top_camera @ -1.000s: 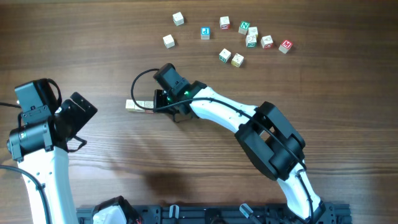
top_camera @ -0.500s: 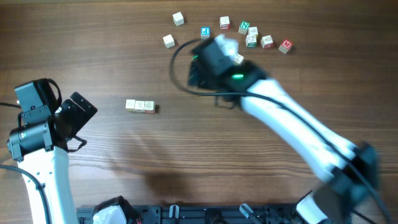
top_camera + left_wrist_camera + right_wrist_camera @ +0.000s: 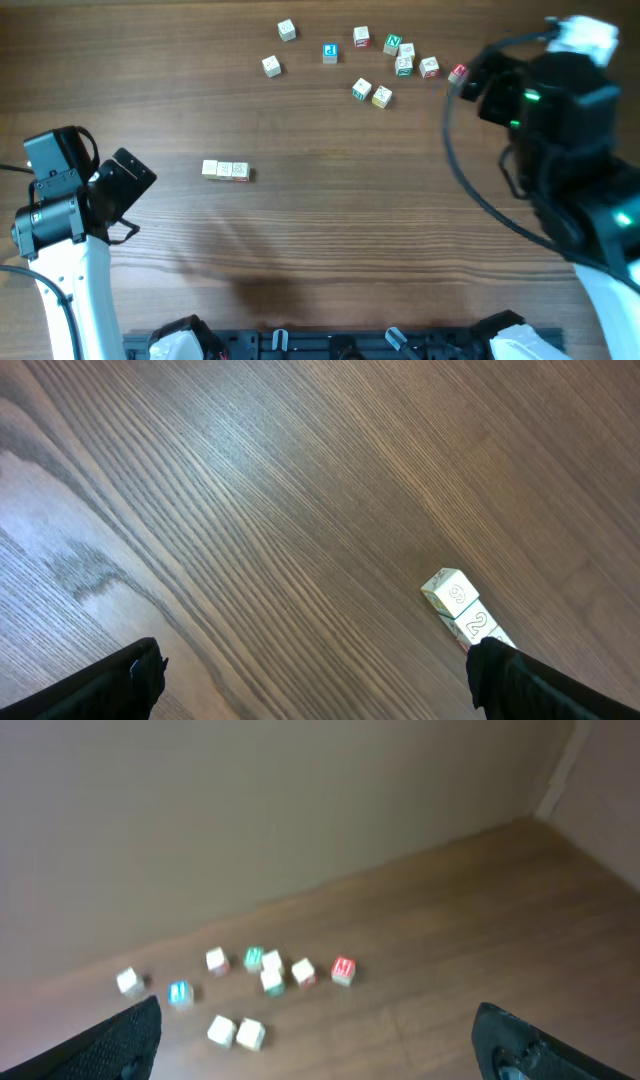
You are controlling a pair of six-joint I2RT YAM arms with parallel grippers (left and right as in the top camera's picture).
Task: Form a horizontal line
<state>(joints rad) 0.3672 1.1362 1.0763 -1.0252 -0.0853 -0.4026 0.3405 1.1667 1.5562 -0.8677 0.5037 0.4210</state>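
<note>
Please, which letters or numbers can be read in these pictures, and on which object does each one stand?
"2": on the second cube of the horizontal line, seen in the left wrist view.
"9", or perhaps "6": on the end cube touching it.
"N": on the green-lettered cube, overhead view.
"d": on the blue cube, overhead view.
The other loose cubes are too small or blurred to read.

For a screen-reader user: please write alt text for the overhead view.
A row of three cream cubes lies left of centre on a wooden table. Loose lettered cubes scatter along the top; the left arm is lower left, the right arm far right.
</note>
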